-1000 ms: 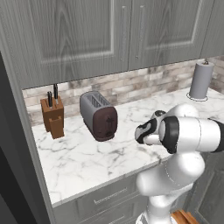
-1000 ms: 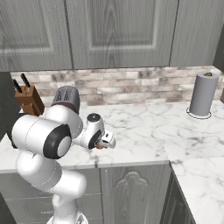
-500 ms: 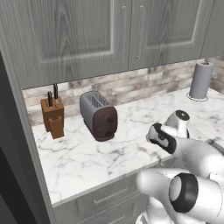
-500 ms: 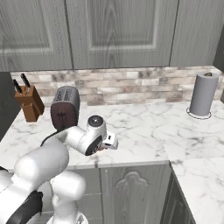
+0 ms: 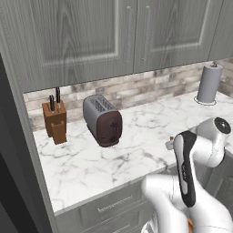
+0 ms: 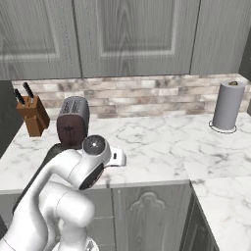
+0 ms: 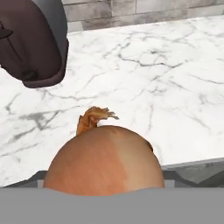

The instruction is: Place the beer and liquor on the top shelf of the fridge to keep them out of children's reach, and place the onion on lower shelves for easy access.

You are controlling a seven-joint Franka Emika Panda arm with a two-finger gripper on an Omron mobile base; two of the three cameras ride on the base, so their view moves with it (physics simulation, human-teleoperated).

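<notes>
Marble counter (image 7: 144, 65) behind; onion (image 7: 103, 162) held in jaws, toaster (image 7: 33, 41) beyond.

Kitchen: marble counter (image 5: 136, 136), toaster (image 5: 103, 120), knife block (image 5: 55, 121).

Glossy white-veined marble counter (image 7: 175, 78) — smooth papery-skinned onion (image 7: 103, 162) — matt dark-fronted metal toaster (image 5: 102, 120)

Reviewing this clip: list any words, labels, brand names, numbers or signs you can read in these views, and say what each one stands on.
None can be read. The toaster, knife block, paper towel roll, cupboard doors and marble counter carry no print. The onion at the pincer is plain skin.
</notes>
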